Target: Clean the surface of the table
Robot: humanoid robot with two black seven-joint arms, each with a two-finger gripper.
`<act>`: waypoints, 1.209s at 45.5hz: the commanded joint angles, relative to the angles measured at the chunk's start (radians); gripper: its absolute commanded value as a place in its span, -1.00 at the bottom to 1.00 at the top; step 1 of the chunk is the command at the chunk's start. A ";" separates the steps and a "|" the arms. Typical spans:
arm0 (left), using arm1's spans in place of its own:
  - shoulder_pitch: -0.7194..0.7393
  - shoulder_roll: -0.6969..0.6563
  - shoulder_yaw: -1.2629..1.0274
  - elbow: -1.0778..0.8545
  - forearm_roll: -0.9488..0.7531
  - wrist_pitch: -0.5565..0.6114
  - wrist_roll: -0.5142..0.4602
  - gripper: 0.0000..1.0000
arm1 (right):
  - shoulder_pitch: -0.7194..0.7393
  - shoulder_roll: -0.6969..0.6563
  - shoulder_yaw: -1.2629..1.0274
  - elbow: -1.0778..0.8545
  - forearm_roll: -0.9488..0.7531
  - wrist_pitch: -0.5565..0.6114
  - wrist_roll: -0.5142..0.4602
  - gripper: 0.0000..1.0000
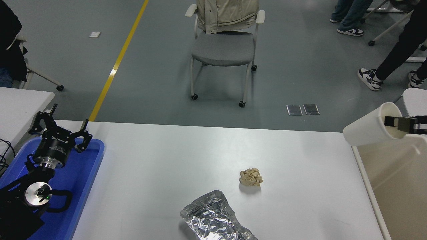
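Crumpled foil [215,220] sits nearest me on the worktop [160,160], a paper wad [251,177] just beyond. My right gripper [405,124] is clamped on a white paper cup [372,126] over the beige bin [397,186]. Left gripper [60,131] hangs apart above the blue tray [88,180].

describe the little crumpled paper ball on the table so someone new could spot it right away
Start at the table surface, the wide white top. Near its middle lies a crumpled foil sheet at the near edge; just beyond it sits the paper ball. It is small, tan and matte, not shiny silver.
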 commanded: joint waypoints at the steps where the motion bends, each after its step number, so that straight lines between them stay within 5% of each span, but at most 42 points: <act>1: 0.001 0.000 0.000 0.000 0.001 0.000 0.000 1.00 | -0.067 0.000 0.002 -0.149 -0.022 -0.026 0.019 -1.00; 29: 0.001 0.000 0.000 0.000 0.001 0.000 0.000 1.00 | -0.343 0.167 0.004 -0.532 -0.020 -0.218 0.083 -1.00; 55: 0.001 0.000 0.000 0.000 0.000 0.000 0.000 1.00 | -0.474 0.468 0.004 -1.057 0.072 -0.233 0.165 -1.00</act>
